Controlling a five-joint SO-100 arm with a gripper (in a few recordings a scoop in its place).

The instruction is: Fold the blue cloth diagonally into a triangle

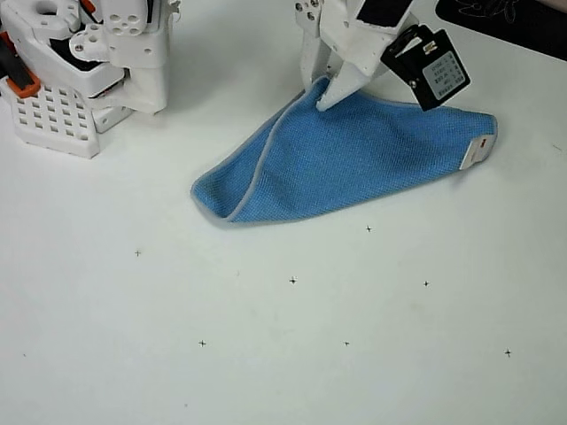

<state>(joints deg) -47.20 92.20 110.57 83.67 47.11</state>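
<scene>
The blue cloth (345, 159) lies on the white table, folded over into a rough triangle. Its long folded edge runs from the lower left tip to the right corner, where a small white tag (478, 152) shows. A pale grey hem runs along the left side up to the top corner. My white gripper (317, 93) comes down from the top edge and stands over that top corner. Its fingers (341, 88) are slightly apart, with a bit of blue showing between them and the tips at the cloth's surface.
A white arm base with orange parts (80, 71) stands at the top left. A black object (514, 18) lies at the top right corner. Small black cross marks (292, 281) dot the bare table below the cloth.
</scene>
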